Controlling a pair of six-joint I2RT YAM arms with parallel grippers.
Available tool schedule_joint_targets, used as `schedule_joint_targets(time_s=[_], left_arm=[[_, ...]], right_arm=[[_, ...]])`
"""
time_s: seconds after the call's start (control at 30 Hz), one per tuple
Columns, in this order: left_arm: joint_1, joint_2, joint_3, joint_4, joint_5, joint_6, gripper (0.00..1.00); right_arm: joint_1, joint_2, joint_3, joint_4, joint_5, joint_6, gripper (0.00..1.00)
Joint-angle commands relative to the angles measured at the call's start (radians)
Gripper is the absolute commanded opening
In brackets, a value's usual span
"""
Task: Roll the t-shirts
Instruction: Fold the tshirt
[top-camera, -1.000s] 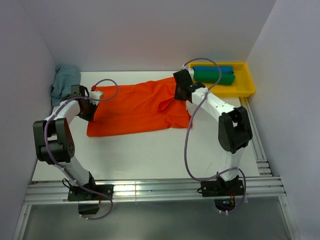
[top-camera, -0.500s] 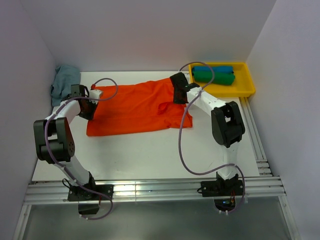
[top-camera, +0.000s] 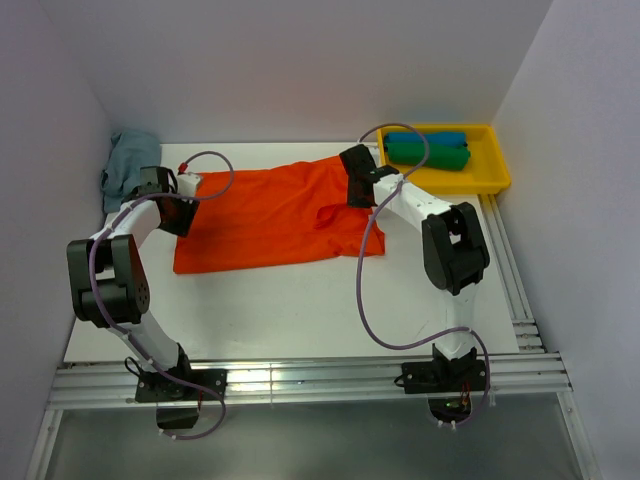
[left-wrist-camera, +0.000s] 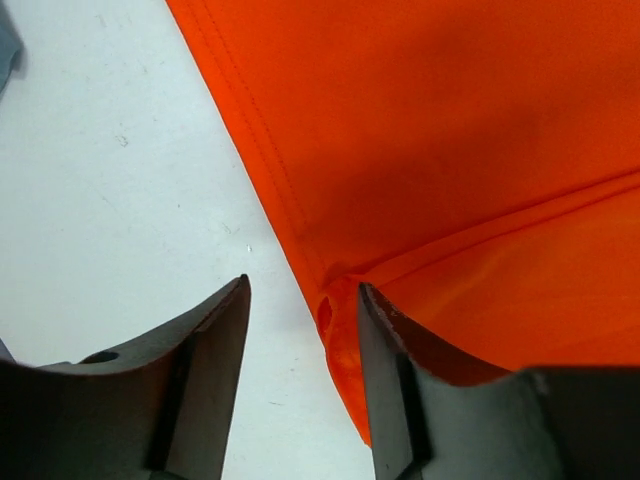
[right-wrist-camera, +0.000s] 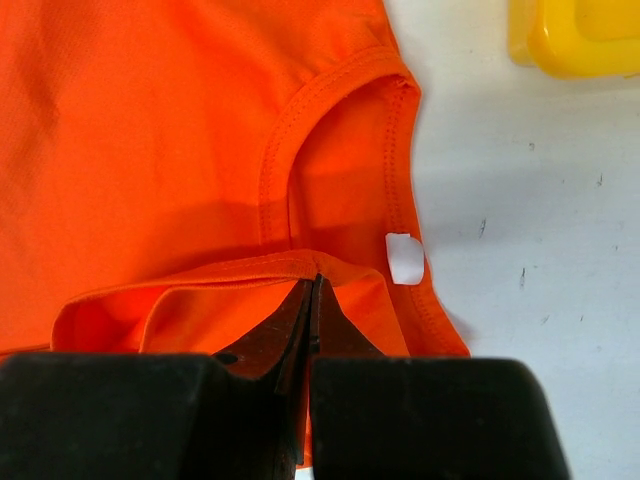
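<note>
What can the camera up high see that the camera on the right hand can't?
Only the top camera shows the whole orange t-shirt spread out. It also shows the rolled blue t-shirt and green t-shirt in the yellow tray, and a grey-blue cloth in the far left corner. Only the right wrist camera shows the white neck label, the collar stitching, and the right gripper tips pinched shut on a fold. Both show orange t-shirt, some yellow tray and the white table.

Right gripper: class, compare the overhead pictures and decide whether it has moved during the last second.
Yes. The right gripper moved down slightly over the orange-red t-shirt.
</note>
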Motion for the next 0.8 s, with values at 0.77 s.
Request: schedule_joint_targets(time_s=[0.77], left_arm=[[0.012, 0.071, 0.064, -0.126, 0.058, -0.012, 0.27]], right_arm=[[-0.036, -0.008, 0.032, 0.009, -0.006, 0.02, 0.0]])
